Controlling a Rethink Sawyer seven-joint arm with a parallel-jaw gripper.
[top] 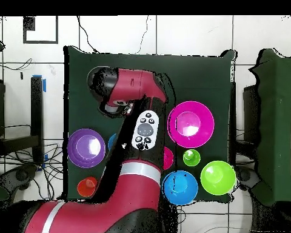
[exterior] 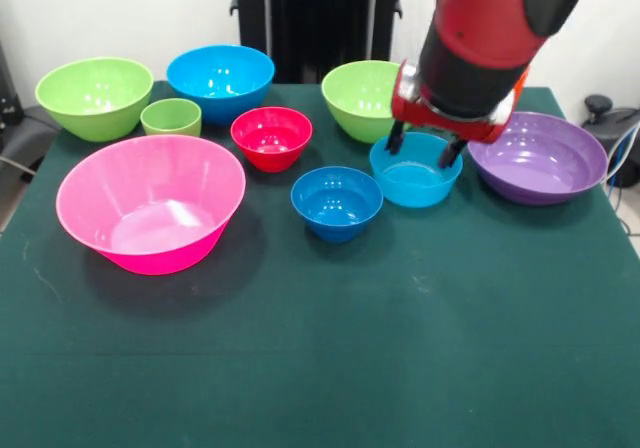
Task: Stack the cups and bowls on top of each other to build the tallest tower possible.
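Note:
My gripper [exterior: 426,146] is open, low over the far rim of the teal bowl [exterior: 416,173]; I cannot tell whether its dark fingers [exterior: 396,138] touch the rim. All bowls stand apart on the green table [exterior: 320,348]. They are the huge pink bowl [exterior: 150,203], the small blue bowl [exterior: 337,201], the teal bowl, the small red bowl [exterior: 271,136], the large blue bowl [exterior: 220,80], two lime-green bowls [exterior: 95,96] [exterior: 362,98] and the purple bowl [exterior: 538,156]. The short lime-green cup [exterior: 171,117] stands upright. The orange cup [top: 87,186] shows in the overhead view and partly, behind the gripper, in the front view, near the purple bowl [top: 86,147].
The red arm [top: 136,91] covers the table's middle in the overhead view and hides the gripper there. The robot's black pedestal [exterior: 300,18] stands behind the far edge. Cables [exterior: 620,158] hang at the right edge.

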